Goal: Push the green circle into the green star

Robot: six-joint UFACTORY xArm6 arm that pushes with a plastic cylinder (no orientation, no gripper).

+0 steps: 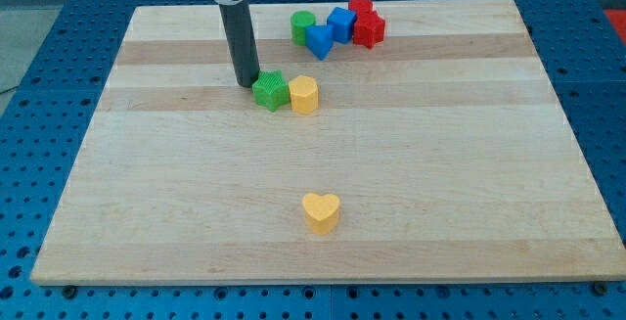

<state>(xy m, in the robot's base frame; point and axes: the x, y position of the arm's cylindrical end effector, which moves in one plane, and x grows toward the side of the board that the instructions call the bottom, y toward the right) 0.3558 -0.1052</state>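
Observation:
The green circle (302, 27) is a short green cylinder near the view's top, at the left end of a cluster of blue and red blocks. The green star (271, 91) lies lower, left of centre, touching a yellow hexagon block (304, 95) on its right. My tip (249, 82) sits just left of the green star, touching or almost touching it. The tip is well below and left of the green circle.
A blue block (319, 40), a blue cube (340, 23), a red block (369, 30) and a red cylinder (361, 7) crowd the circle's right. A yellow heart (321, 211) lies near the view's bottom. The wooden board (147, 212) sits on a blue perforated table.

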